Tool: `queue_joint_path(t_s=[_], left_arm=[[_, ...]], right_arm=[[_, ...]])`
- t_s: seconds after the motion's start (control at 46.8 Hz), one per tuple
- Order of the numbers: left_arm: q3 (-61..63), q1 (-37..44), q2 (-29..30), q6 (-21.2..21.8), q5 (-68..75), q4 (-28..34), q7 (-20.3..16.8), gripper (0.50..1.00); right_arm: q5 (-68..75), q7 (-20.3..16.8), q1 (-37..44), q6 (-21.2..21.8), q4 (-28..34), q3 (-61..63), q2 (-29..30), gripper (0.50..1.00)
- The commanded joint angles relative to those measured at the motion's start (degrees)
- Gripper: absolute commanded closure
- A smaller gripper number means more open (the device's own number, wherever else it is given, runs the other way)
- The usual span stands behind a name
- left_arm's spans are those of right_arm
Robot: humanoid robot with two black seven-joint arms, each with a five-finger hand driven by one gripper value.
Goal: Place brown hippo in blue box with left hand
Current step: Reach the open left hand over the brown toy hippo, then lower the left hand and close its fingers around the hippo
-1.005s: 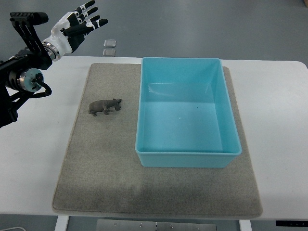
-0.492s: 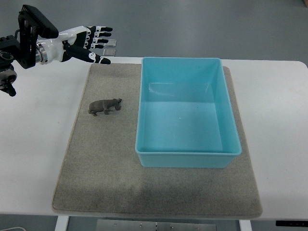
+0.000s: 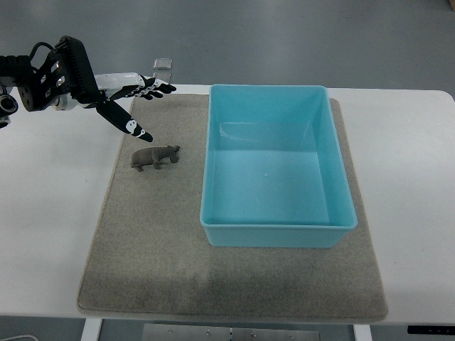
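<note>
A small brown hippo [image 3: 154, 156] stands on the grey mat [image 3: 149, 234], just left of the blue box [image 3: 277, 165]. The box is a light blue open bin with nothing inside. My left hand [image 3: 138, 103] reaches in from the upper left, fingers spread and holding nothing. Its thumb tip hovers just up and left of the hippo, apart from it. The right hand does not show.
The mat lies on a white table [image 3: 50, 213] whose far edge runs behind the box. Two small grey tiles [image 3: 163, 64] sit on the floor beyond the table, partly hidden by the hand.
The left hand has swung down and right from above the table's far left corner toward the hippo, turning palm down. The hippo and box have not moved.
</note>
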Motion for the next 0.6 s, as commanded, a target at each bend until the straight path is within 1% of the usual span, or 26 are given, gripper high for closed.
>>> queue_joint_path(t_s=[0.0,0.15,0.299,0.428,0.577], left_arm=[[0.29,-0.06,0.02,-0.71,1.57,-0.76,-0.01,0.506],[0.12,0.28,-0.42,-0.19,9.48,-1.03,-0.10,0.506],[0.55,1.34,-1.03,0.08,10.28,-0.77,0.25,0.508],[0.64,2.83,-2.70,0.87,10.28,0.46,1.66,0.514],[0.64,3.89,-3.06,1.57,10.19,2.39,1.92,0.516]], right_arm=[[-0.02,0.00,0.00,0.00,0.00,0.03,0.00,0.564],[-0.02,0.00,0.00,0.00,0.00,0.03,0.00,0.564],[-0.02,0.00,0.00,0.00,0.00,-0.06,0.00,0.564],[0.07,0.00,0.00,0.00,0.00,0.03,0.00,0.564],[-0.02,0.00,0.00,0.00,0.00,-0.06,0.00,0.564]])
